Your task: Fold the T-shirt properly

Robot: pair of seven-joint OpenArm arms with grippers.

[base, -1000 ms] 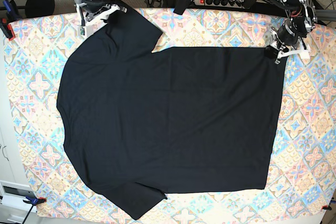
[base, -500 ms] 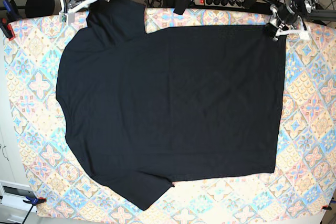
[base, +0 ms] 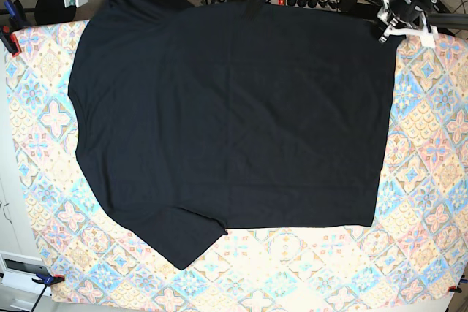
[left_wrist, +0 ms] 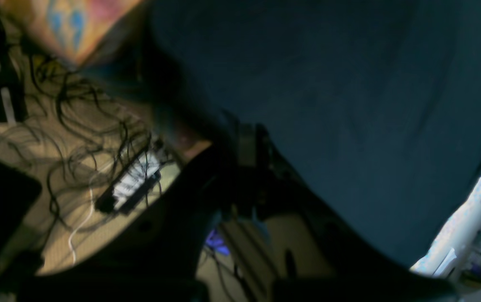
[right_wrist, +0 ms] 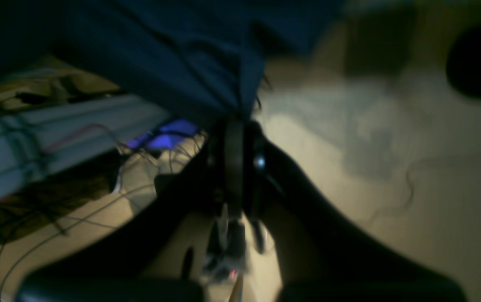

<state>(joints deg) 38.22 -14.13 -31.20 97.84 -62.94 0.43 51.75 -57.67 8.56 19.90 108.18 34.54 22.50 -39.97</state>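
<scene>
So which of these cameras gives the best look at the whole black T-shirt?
The base view: it shows the T-shirt spread over the patterned tablecloth, with one sleeve and the hem in sight. The left wrist view shows a blurred expanse of dark cloth beside the floor and cables, and the right wrist view only a bunched, hanging corner.

The plain black cloth T-shirt [base: 234, 122] looks matt and soft, smooth across its middle with faint creases. The colourful patterned tablecloth [base: 424, 180] covering the tabletop is printed cloth, flat and dull. At the far right, the left pincer [base: 398, 23] has black plastic fingers [base: 409, 32] with a slight sheen.
</scene>
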